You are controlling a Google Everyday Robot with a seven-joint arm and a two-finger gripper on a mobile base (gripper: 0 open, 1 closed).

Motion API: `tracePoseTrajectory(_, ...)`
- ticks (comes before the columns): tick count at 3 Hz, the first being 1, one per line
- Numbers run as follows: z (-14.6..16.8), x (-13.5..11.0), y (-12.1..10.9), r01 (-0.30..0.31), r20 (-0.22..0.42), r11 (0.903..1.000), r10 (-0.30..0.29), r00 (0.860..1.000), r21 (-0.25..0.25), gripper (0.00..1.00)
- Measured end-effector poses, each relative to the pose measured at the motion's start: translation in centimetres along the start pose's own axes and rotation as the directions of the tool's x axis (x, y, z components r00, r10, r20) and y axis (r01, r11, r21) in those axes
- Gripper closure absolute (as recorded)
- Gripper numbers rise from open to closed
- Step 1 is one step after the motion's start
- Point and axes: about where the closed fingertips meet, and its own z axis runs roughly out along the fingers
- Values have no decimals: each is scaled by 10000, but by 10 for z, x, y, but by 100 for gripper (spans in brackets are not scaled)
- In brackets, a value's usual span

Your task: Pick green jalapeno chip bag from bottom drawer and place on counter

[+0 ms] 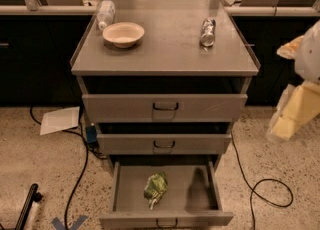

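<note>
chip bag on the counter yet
No, the green jalapeno chip bag lies in the open bottom drawer, with the gripper off to the right.

Green jalapeno chip bag (pixel 155 189): small, crumpled, green and white with foil sheen; lying flat on floor of bottom drawer (pixel 131 194), near centre, slightly left; long axis roughly front to back; clear of drawer walls.
Bottom drawer: grey metal, shallow, lowest of three; pulled out, interior exposed; dark loop handle at front centre.
Counter (pixel 170 54): flat grey cabinet top, thin raised rim; directly above drawers.
Gripper (pixel 284 126): at right frame edge, beside cabinet, level with upper drawers; well apart from bag.
</note>
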Motion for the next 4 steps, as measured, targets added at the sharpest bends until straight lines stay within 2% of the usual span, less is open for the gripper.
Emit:
tracePoseTrajectory(1,49,34,32,-1921,717,9808,1941,9784,-343,0)
tracePoseTrajectory(2,125,63,71,-3840,1417,9120,4031,9041,-1440,0)
tracePoseTrajectory(3,200,65,77,-4699,2310,8525,5165,8245,-2290,0)
tracePoseTrajectory(4,215,67,60,-5008,2649,8424,5382,8001,-1991,0)
